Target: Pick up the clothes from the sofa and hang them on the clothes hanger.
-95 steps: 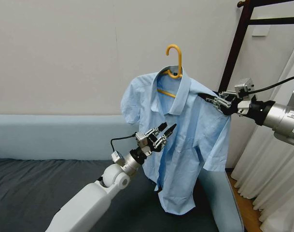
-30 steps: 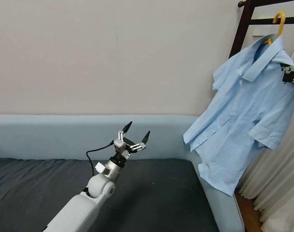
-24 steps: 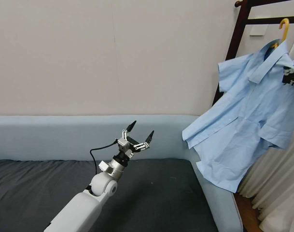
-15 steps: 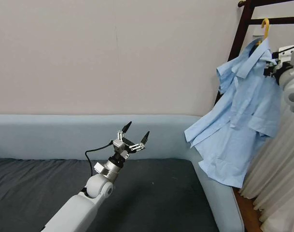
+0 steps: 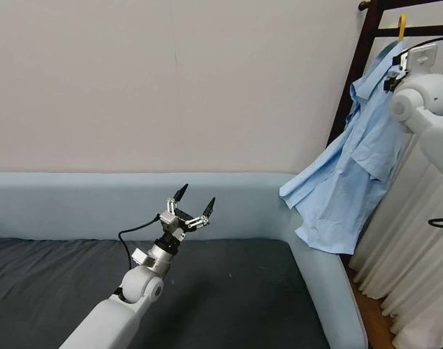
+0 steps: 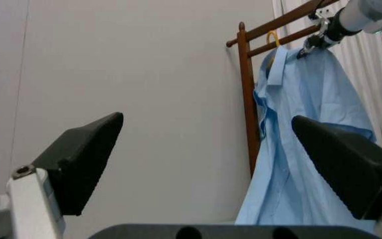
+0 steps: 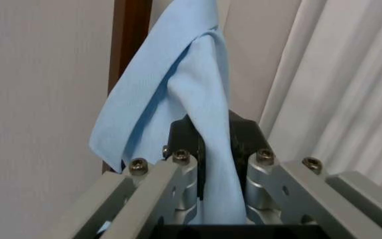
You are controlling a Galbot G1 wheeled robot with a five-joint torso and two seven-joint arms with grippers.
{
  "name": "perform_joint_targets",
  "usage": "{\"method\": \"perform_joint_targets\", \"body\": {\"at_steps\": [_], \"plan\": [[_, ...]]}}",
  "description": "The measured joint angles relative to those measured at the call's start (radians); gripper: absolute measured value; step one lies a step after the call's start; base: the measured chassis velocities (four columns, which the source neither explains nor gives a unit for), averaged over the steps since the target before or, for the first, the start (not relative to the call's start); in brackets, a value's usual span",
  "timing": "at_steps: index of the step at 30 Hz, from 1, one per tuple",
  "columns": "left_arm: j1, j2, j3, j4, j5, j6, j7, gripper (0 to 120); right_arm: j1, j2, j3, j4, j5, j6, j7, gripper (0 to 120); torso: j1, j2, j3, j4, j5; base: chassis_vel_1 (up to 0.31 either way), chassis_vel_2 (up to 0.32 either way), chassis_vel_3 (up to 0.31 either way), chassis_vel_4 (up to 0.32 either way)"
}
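A light blue shirt [image 5: 352, 163] on a yellow hanger [image 5: 401, 23] hangs at the dark wooden clothes rack [image 5: 363, 54] on the right, past the sofa's end. My right gripper [image 5: 393, 74] is up by the shirt's shoulder, shut on the fabric; in the right wrist view the blue shirt [image 7: 201, 99] is pinched between the fingers [image 7: 177, 174]. My left gripper [image 5: 189, 206] stands open above the sofa seat with nothing in it. The left wrist view looks between its dark fingertips [image 6: 85, 154] at the shirt [image 6: 304, 124], the rack [image 6: 247, 94] and the right gripper [image 6: 318, 36] far off.
A pale blue sofa [image 5: 76, 203] with a dark grey seat [image 5: 228, 298] runs along a plain wall. White curtains [image 5: 414, 276] hang at the right behind the rack. A strip of wooden floor [image 5: 366, 313] shows beside the sofa's arm.
The right arm carried the shirt and hanger from in front of me up and right to the rack; the shirt now hangs narrower and closer to the post. The left gripper drew back and lowered slightly.
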Motion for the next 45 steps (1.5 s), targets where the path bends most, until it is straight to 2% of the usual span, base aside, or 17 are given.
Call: {"method": "perform_joint_targets", "body": {"at_steps": [10,21,24,27,29,32,33,35,37,38,39,40,41,42,43,44,45], "plan": [[0.006,-0.007,-0.001,-0.010,-0.004,0.005,0.000,100,0.007,0.087,0.042,-0.133,0.068,0.007,0.050,7,0.000,0.000,0.000,-0.0001,0.0000,0.000,0.000,0.000,0.000],[0.019,-0.011,-0.009,-0.013,-0.007,0.002,-0.006,100,-0.027,0.071,0.061,-0.111,0.090,0.015,0.049,7,0.000,0.000,0.000,-0.0004,0.0003,0.000,0.000,0.000,0.000],[0.027,-0.009,-0.013,-0.030,-0.007,0.013,-0.063,100,-0.044,0.061,0.094,-0.077,0.130,0.018,0.021,9,0.000,0.000,0.000,-0.0005,0.0003,0.000,0.000,0.000,0.000],[0.051,-0.009,-0.018,-0.054,0.003,0.048,-0.175,100,-0.091,0.020,0.113,0.015,0.103,0.063,-0.010,23,0.000,0.000,0.000,-0.0001,0.0004,0.000,0.000,0.000,0.000],[0.063,-0.009,-0.019,-0.062,0.009,0.063,-0.213,100,-0.115,-0.002,0.125,0.058,0.091,0.088,-0.028,27,0.000,0.000,0.000,0.0000,0.0003,0.000,0.000,0.000,0.000],[0.123,-0.001,-0.036,-0.114,0.006,0.137,-0.296,100,-0.241,-0.090,0.193,0.214,0.062,0.251,-0.160,40,0.000,0.000,0.000,-0.0004,0.0002,0.000,0.000,0.000,0.000],[0.123,-0.001,-0.036,-0.114,0.006,0.137,-0.296,100,-0.241,-0.090,0.193,0.214,0.062,0.251,-0.160,40,0.000,0.000,0.000,-0.0004,0.0002,0.000,0.000,0.000,0.000],[0.169,-0.007,-0.061,-0.146,0.008,0.170,-0.309,100,-0.416,-0.166,0.290,0.355,0.054,0.418,-0.325,52,0.000,0.000,0.000,-0.0002,0.0005,0.000,0.000,0.000,0.000],[0.192,-0.019,-0.080,-0.155,0.029,0.176,-0.326,100,-0.533,-0.195,0.360,0.437,0.044,0.471,-0.377,58,0.000,0.000,0.000,-0.0006,0.0005,0.000,0.000,0.000,0.000],[0.192,-0.019,-0.080,-0.155,0.029,0.176,-0.326,100,-0.533,-0.195,0.360,0.437,0.044,0.471,-0.377,58,0.000,0.000,0.000,-0.0006,0.0005,0.000,0.000,0.000,0.000],[0.228,-0.039,-0.109,-0.172,0.063,0.188,-0.361,100,-0.659,-0.209,0.442,0.515,0.027,0.527,-0.401,63,0.000,0.000,0.000,-0.0009,0.0006,0.000,0.000,0.000,0.000],[0.238,-0.044,-0.114,-0.176,0.071,0.188,-0.371,100,-0.689,-0.210,0.459,0.531,0.020,0.542,-0.405,65,0.000,0.000,-0.001,-0.0011,0.0003,0.000,0.000,0.000,0.000],[0.314,-0.074,-0.165,-0.204,0.128,0.187,-0.424,100,-0.880,-0.184,0.533,0.597,-0.076,0.626,-0.422,73,0.000,0.001,-0.001,-0.0015,-0.0005,0.000,0.000,0.000,0.000],[0.354,-0.090,-0.194,-0.219,0.152,0.187,-0.435,100,-0.944,-0.160,0.548,0.605,-0.133,0.653,-0.436,78,0.000,0.000,0.000,-0.0010,0.0003,0.000,0.000,0.000,0.000],[0.354,-0.090,-0.194,-0.219,0.152,0.187,-0.435,100,-0.944,-0.160,0.548,0.605,-0.133,0.653,-0.436,78,0.000,0.000,0.000,-0.0010,0.0003,0.000,0.000,0.000,0.000],[0.420,-0.118,-0.239,-0.236,0.195,0.183,-0.451,100,-1.045,-0.107,0.579,0.611,-0.248,0.691,-0.467,81,0.000,0.000,0.000,0.0007,0.0016,0.000,0.000,0.000,0.000],[0.456,-0.137,-0.258,-0.239,0.224,0.180,-0.461,100,-1.121,-0.067,0.608,0.618,-0.318,0.710,-0.492,86,0.000,0.000,0.000,0.0015,0.0004,0.000,0.000,0.000,0.000]]}}
